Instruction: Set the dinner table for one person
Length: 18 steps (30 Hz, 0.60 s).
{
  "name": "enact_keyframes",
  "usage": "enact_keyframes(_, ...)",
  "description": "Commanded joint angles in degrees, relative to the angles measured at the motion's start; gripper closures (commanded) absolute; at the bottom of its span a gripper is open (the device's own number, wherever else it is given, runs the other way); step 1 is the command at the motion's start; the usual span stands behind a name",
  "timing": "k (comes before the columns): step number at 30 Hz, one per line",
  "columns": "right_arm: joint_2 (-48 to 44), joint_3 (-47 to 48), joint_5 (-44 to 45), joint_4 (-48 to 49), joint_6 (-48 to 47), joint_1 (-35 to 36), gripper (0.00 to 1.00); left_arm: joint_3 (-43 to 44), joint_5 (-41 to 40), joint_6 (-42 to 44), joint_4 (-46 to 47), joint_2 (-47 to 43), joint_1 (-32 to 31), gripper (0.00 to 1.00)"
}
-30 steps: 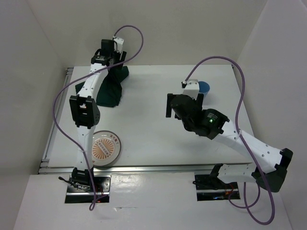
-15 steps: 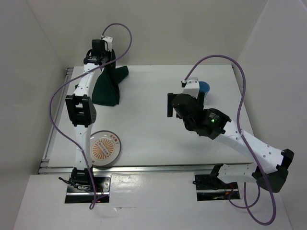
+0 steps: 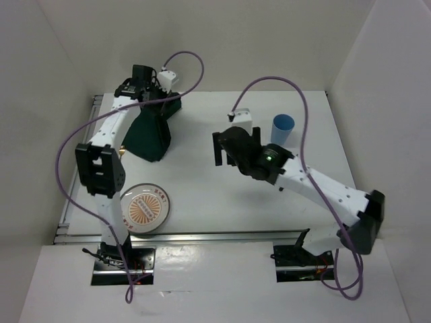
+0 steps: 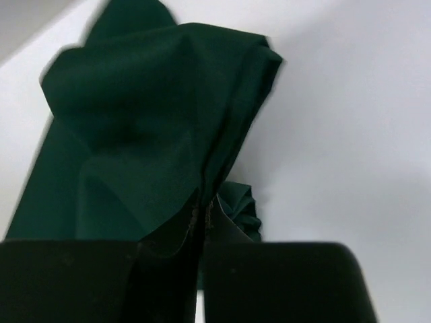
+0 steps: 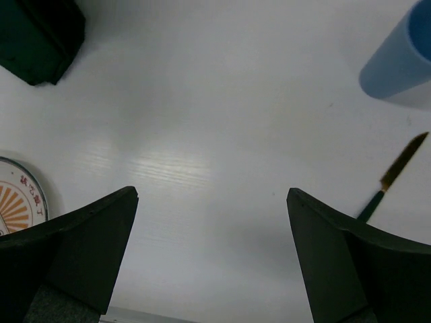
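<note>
Now that the left pincer (image 4: 203, 219) has snapped together on the green cloth (image 3: 149, 131) and drawn it up at the far left of the bench (image 3: 202, 195), laying it out looks next; the plate (image 3: 143, 207) waits nearer, while the right pincer (image 5: 212, 195), spread wide, has drifted leftward from the blue cup (image 3: 283, 126).

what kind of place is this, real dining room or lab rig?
Most likely a lab robot cell: plain white dinner table boxed in by white walls, metal rail along its edge, with plate, blue cup and green cloth as props.
</note>
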Motion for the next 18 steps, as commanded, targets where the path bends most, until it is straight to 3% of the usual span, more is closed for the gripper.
enact_keyframes(1, 9.42, 4.99, -6.70, 0.90, 1.93, -1.61, 0.00, -13.05, 5.88, 10.35, -7.36, -17.86, -0.35, 1.00)
enact_keyframes(4, 15.16, 11.67, -12.40, -2.08, 4.74, -5.12, 0.00, -21.44, 6.41, 14.84, -9.82, -28.32, -0.35, 1.00)
enact_keyframes(5, 17.87, 13.51, -15.91, -2.18, 5.27, -10.27, 0.00, -25.29, 6.41, 14.85, -10.35, -30.44, 0.17, 1.00)
enact_keyframes(6, 18.94, 13.53, -20.90, -0.79, 4.66, -13.63, 0.00, -26.81, 6.41, 15.64, -11.57, -32.46, 0.17, 1.00)
enact_keyframes(7, 19.91, 13.53, -31.57, 0.70, 4.66, -16.88, 0.00, -28.22, 6.93, 15.64, -11.59, -35.87, 0.87, 1.00)
enact_keyframes(9, 22.90, 12.92, -39.90, 6.41, 6.14, -23.22, 0.00, -31.56, 6.94, 15.64, -12.11, -38.79, 2.27, 1.00)
enact_keyframes(12, 28.15, 17.37, -41.09, 11.77, 5.54, -22.72, 0.00, -34.46, 5.71, 16.34, -13.42, -42.39, 3.07, 1.00)
enact_keyframes(18, 44.32, 31.71, -45.12, 10.74, 6.15, -22.71, 0.00, -41.66, 5.09, 17.40, -16.41, -46.80, 3.60, 1.00)
